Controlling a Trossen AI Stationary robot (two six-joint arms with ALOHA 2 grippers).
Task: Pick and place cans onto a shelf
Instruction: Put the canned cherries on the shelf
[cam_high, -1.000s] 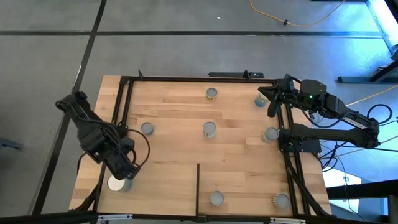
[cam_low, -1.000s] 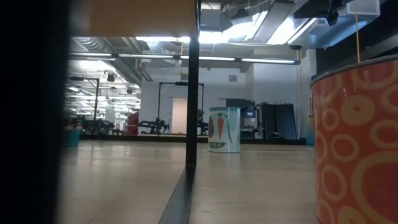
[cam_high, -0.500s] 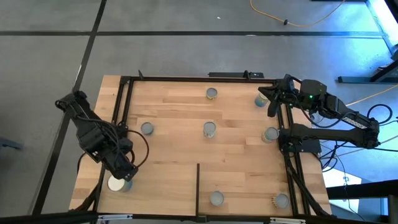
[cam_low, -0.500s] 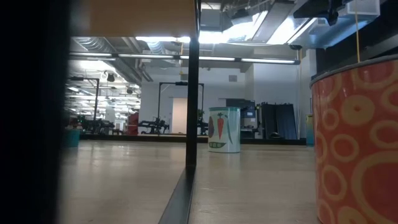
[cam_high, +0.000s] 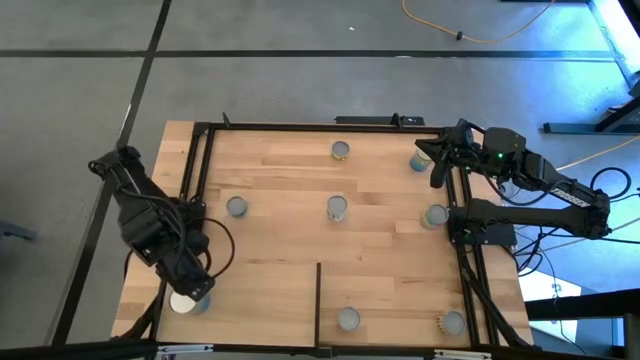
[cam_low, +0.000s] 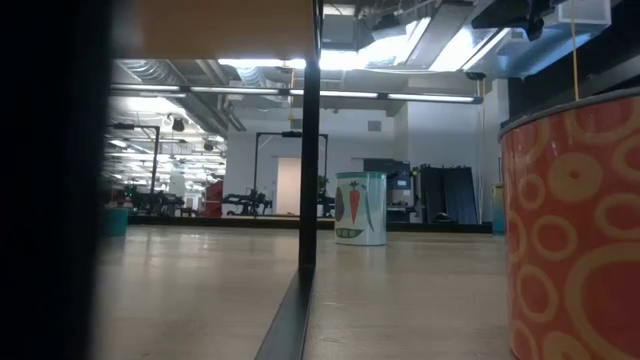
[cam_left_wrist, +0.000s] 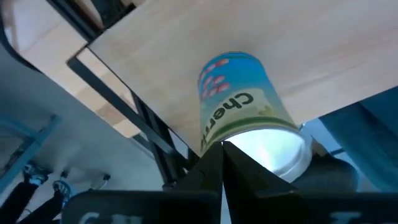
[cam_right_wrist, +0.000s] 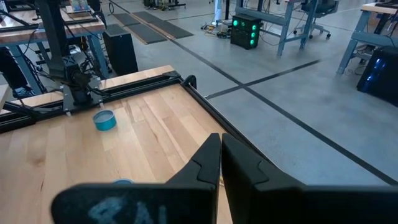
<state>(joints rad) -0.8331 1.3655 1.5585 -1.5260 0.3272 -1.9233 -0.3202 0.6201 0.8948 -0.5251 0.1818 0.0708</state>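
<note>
One whitish-topped can (cam_high: 184, 302) just beside closed left hand (cam_high: 196, 288)

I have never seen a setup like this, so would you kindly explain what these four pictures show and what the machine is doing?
This is a robot with two dark arms, each ending in a two-finger tool, working at a wooden table. One picture looks straight down from above. One sits at tabletop height and looks across the table into the room. The other two come from cameras on each arm's wrist.

Small round cans stand scattered over the table, for example one near the middle. The left tool is at the near left corner, its fingers shut, just over a wider whitish-topped can with a blue and green label; it does not grip it. The right tool waits at the far right corner, fingers together, holding nothing.

A thin black upright divides the near edge.
</note>
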